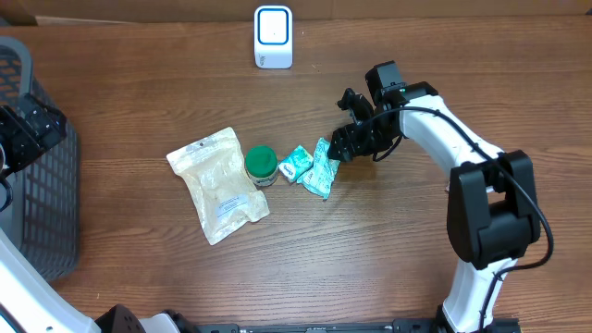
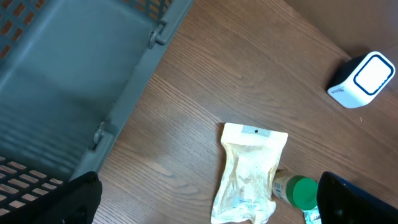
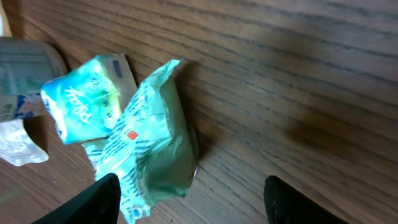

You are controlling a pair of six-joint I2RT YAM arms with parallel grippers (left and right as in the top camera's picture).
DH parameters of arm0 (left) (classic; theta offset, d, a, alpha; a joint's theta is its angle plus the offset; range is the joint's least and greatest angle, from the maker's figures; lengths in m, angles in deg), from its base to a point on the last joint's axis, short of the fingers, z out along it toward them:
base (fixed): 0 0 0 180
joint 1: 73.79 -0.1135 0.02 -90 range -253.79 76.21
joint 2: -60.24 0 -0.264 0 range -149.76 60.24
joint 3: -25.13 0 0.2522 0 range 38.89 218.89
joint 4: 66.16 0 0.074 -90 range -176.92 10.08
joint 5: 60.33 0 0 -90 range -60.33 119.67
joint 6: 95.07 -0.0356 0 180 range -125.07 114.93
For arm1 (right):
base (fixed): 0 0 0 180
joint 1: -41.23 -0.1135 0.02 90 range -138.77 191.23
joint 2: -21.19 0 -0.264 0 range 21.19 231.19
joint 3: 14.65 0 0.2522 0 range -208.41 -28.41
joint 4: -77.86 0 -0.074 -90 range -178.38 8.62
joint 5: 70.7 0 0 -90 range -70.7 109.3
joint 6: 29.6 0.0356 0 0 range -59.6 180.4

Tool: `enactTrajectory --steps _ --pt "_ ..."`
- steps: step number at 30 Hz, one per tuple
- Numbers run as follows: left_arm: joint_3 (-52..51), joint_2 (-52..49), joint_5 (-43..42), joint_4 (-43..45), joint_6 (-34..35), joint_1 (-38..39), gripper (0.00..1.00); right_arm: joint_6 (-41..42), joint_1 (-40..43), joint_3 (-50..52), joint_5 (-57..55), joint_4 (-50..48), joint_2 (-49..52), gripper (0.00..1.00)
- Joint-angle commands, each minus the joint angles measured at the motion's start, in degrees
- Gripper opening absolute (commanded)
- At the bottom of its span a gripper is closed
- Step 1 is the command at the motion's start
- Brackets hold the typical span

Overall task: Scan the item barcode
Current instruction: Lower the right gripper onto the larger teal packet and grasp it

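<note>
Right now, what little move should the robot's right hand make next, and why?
Probably ease the right gripper forward and close on the larger green packet. Its jaws stand open with the packet's near end just ahead of them and nothing held yet, and the white scanner waits farther up the table.

The right arm point(image 1: 462, 148), at the right of the overhead view, has smooth white tubular links joined by blocky black joint housings, the largest a rounded black box at lower right. A thin black cable point(image 1: 435, 111) runs along the white upper link to the black wrist. The right gripper point(image 1: 339, 141) is matte black throughout. At the left edge, the left arm point(image 1: 28, 125) shows the same black hardware above a curved white shell. In the right wrist view the fingers point(image 3: 99, 202) are dark, blurred, rounded shapes in the bottom corners.
</note>
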Motion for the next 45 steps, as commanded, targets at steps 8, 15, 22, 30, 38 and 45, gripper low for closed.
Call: enactTrajectory --steps 8,15,22,30,38,45 --pt "0.52 -0.24 0.13 0.11 0.55 -0.2 1.0 -1.53 -0.09 -0.74 2.29 -1.2 1.97 0.71" --pt "0.52 -0.24 0.13 0.09 0.55 -0.2 1.0 -1.53 -0.09 -0.72 2.38 -2.54 1.97 0.7" --pt "0.52 -0.24 0.13 0.09 0.55 -0.2 1.0 -2.4 -0.72 -0.61 2.54 -3.34 2.95 0.7" --pt "0.52 -0.24 0.13 0.11 0.55 -0.2 1.0 -2.38 -1.49 0.2 2.78 -4.42 3.98 0.64" --pt "0.52 -0.24 0.13 0.11 0.55 -0.2 1.0 -1.42 -1.57 0.94 3.8 -2.82 4.11 0.34" --pt "0.52 -0.24 0.13 0.09 0.55 -0.2 0.99 5.7 -0.09 0.7 3.8 1.95 3.34 0.04"
